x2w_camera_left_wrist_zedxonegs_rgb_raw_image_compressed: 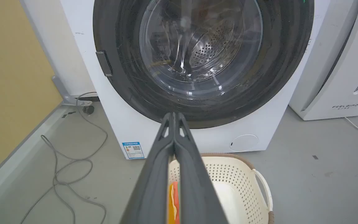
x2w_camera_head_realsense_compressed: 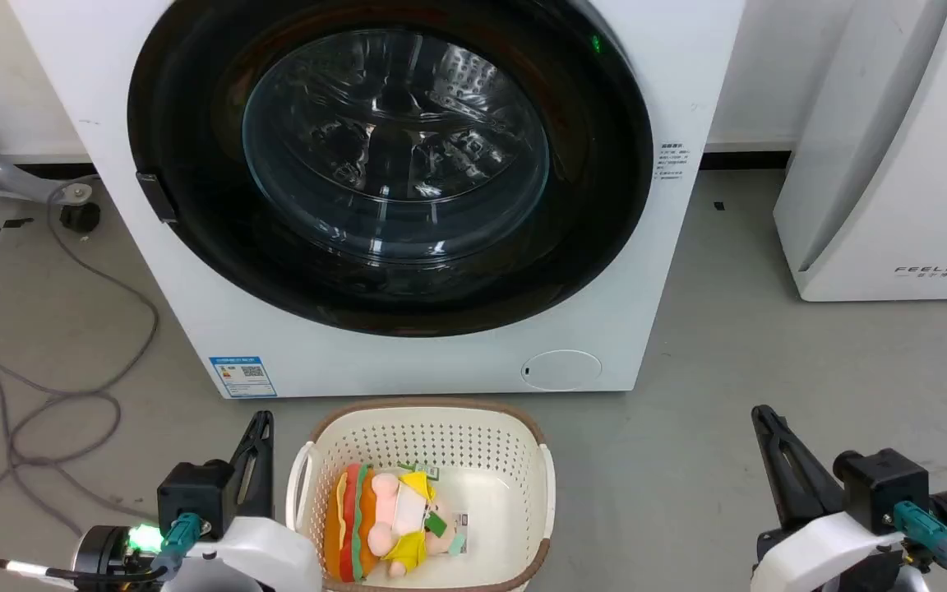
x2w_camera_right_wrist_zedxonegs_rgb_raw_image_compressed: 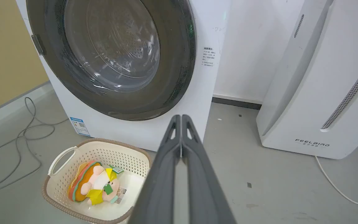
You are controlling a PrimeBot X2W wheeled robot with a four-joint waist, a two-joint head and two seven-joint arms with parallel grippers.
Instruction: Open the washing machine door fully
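Glossy round black washing machine door (x2w_camera_head_realsense_compressed: 605,214) is closed; plush toy (x2w_camera_head_realsense_compressed: 383,522) is held in perforated cream basket (x2w_camera_head_realsense_compressed: 441,444); left tool (x2w_camera_left_wrist_zedxonegs_rgb_raw_image_compressed: 173,114) and right tool (x2w_camera_right_wrist_zedxonegs_rgb_raw_image_compressed: 181,116) are pressed together.

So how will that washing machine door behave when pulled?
The washing machine door looks rigid, a thick black ring round bulging glass, so it should swing as one piece rather than flex. Its glossy face probably offers slippery purchase; the small tab on its left edge seems the likelier hold.
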